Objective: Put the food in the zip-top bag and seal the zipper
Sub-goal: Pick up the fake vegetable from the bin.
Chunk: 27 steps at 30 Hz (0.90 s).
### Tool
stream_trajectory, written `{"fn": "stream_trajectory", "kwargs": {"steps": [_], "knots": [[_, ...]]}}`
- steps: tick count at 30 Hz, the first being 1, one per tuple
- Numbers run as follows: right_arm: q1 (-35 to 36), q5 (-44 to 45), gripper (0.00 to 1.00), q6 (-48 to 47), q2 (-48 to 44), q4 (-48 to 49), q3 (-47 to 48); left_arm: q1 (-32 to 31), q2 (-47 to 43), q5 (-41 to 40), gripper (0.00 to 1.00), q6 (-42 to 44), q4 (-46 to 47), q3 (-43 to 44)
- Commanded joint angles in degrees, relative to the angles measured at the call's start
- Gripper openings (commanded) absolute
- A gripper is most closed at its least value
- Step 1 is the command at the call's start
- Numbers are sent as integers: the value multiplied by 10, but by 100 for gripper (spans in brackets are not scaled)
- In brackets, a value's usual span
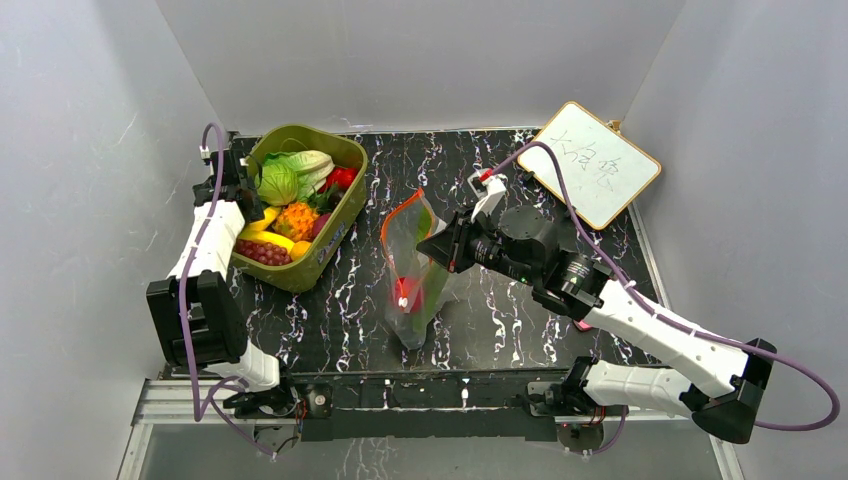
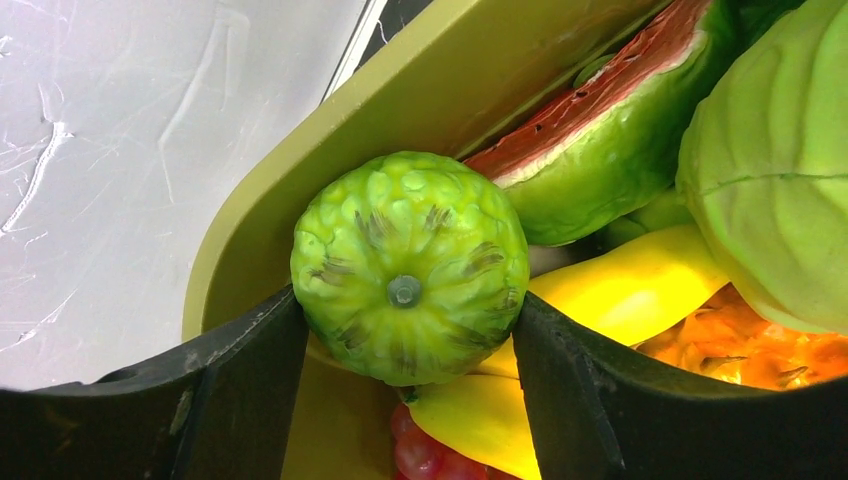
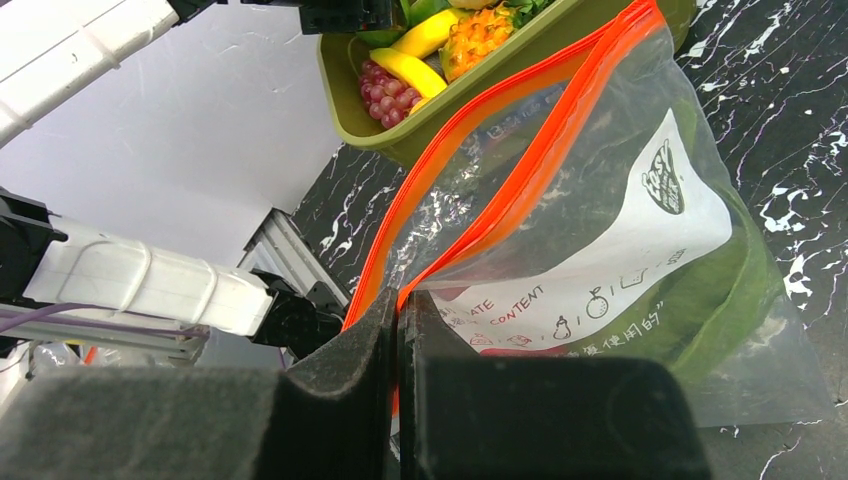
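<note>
My left gripper [image 1: 243,192] is over the left end of the olive-green tub [image 1: 322,255]. In the left wrist view it [image 2: 405,300] is shut on a bumpy green round fruit [image 2: 410,262], held just above a yellow banana-like piece [image 2: 630,285] and red grapes [image 2: 425,455]. My right gripper [image 1: 437,246] is shut on the red-orange zipper strip [image 3: 540,150] of the clear zip-top bag [image 1: 418,275]. It holds the bag upright with its mouth open. A red fruit [image 1: 405,293] and a long green leaf [image 3: 725,290] lie inside the bag. I cannot see the slider tab.
The tub holds a pale green cabbage [image 1: 280,180], a watermelon slice [image 2: 600,150], an orange pineapple-like piece [image 1: 296,220] and grapes [image 1: 262,252]. A white wood-framed board [image 1: 600,160] lies at the back right. Grey walls close in on the left, back and right.
</note>
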Motion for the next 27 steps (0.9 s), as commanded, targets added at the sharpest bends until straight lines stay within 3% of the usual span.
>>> {"fn": "stream_trajectory", "kwargs": {"steps": [1, 16, 27], "knots": [[3, 9, 0, -3, -17, 51, 8, 3, -29, 22, 55, 2, -9, 13], [3, 28, 0, 26, -18, 27, -2, 3, -145, 199, 48, -58, -79, 11], [3, 63, 0, 36, -13, 10, 7, -5, -228, 422, 46, -76, -123, 52]]}}
